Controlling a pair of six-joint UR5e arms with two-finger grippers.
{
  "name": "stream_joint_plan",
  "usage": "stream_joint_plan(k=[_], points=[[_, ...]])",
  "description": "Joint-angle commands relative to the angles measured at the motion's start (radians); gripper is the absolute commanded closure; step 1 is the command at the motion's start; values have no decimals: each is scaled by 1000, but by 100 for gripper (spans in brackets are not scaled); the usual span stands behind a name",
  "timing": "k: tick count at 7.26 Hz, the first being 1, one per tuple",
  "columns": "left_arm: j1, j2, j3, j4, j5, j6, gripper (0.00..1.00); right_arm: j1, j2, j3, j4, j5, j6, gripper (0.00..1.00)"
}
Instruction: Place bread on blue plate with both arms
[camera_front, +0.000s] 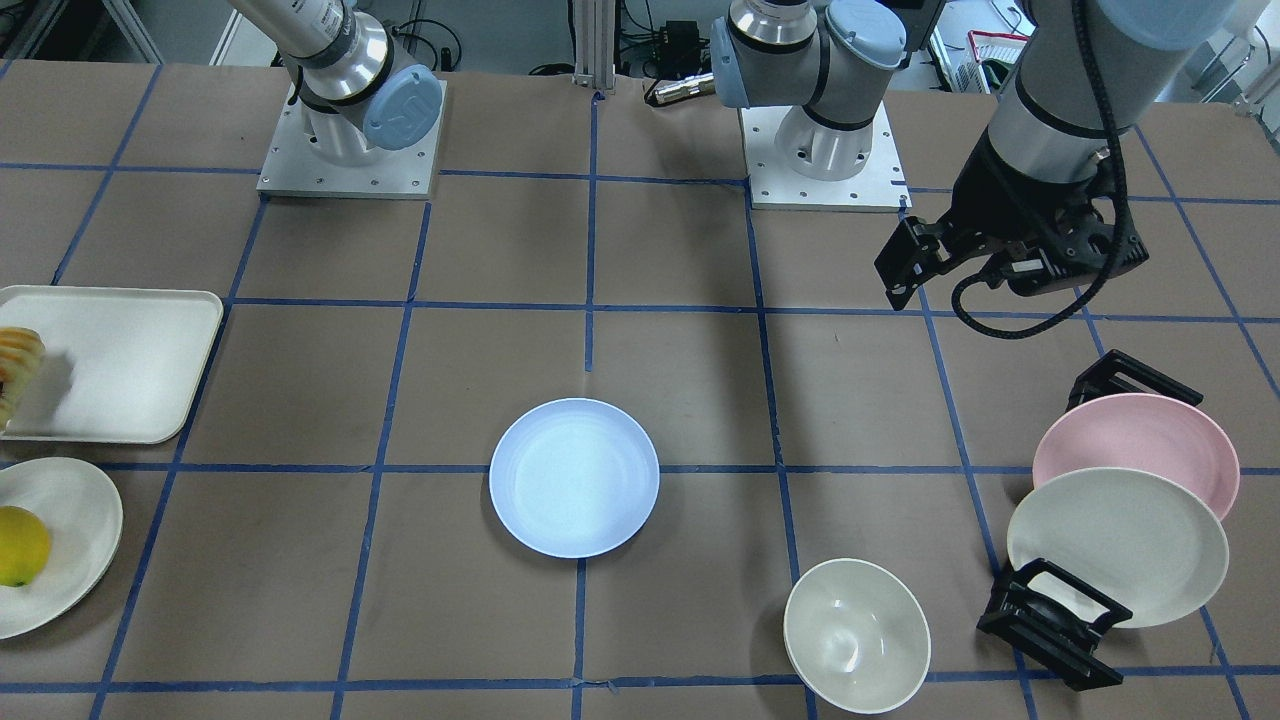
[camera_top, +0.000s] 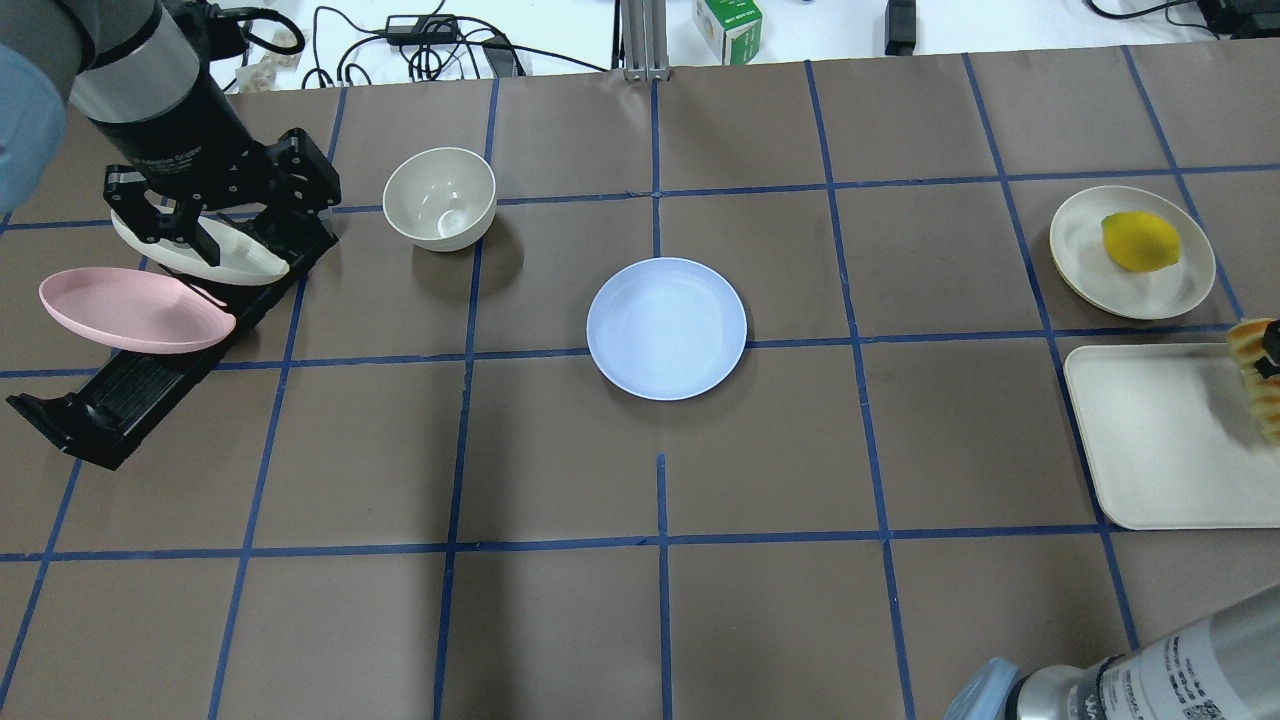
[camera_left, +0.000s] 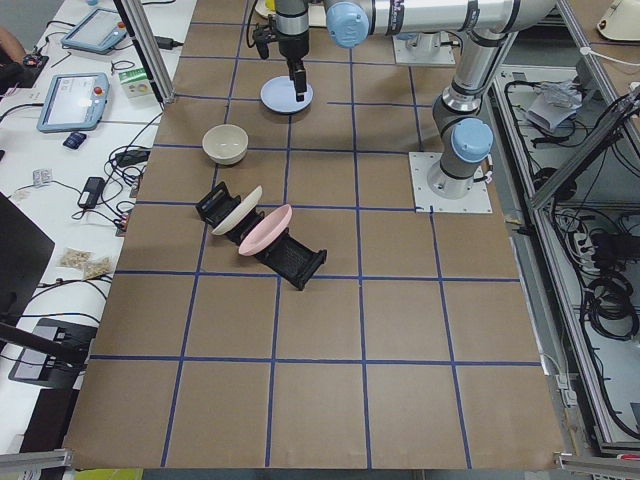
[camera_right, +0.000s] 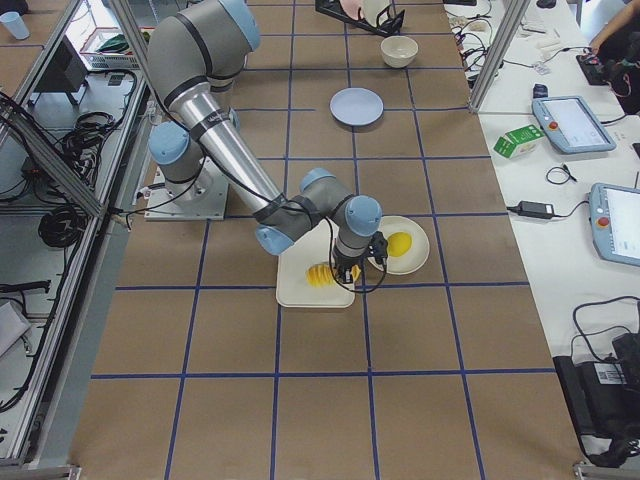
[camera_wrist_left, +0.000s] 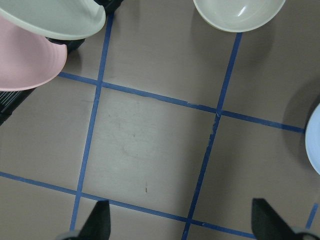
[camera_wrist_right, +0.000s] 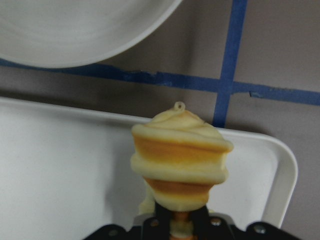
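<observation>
The bread (camera_wrist_right: 177, 160), a yellow-orange ridged loaf, is seen end-on in the right wrist view. My right gripper (camera_wrist_right: 175, 227) is shut on it over the white tray (camera_wrist_right: 60, 165). The loaf also shows at the frame edge in the front view (camera_front: 18, 360) and in the overhead view (camera_top: 1258, 385). The pale blue plate (camera_top: 667, 328) lies bare at the table's middle (camera_front: 574, 477). My left gripper (camera_wrist_left: 182, 222) is open and empty, up above the table near the plate rack (camera_top: 225, 215), far from the bread.
A cream plate (camera_top: 1085, 250) with a yellow lemon (camera_top: 1140, 240) lies beside the tray (camera_top: 1160, 440). A cream bowl (camera_top: 440, 198) stands left of the blue plate. A black rack (camera_top: 120, 400) holds a pink plate (camera_top: 135, 310) and a cream plate (camera_front: 1115, 545).
</observation>
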Motion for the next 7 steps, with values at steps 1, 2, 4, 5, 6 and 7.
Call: stream_joint_plan(k=[1,2,4,5,6,7], points=[[-11,14,4,6,-5,3,0,52,-99,-4,71,4,34,100],[-11,45,26,6,-3,3,0,125,-145,-4,85,35,76,100],[-32,68,14,4,-28,6,0,363,-209,-5,96,101,309,100],[-64,62,8,1,-19,6,0,504,-210,-7,96,105,491,100],[-100,62,-1,1,-22,9,0,650,-209,-11,88,142,681,100],[-123,62,-15,3,-28,64,0,769,-203,-57,94,153,853,100]])
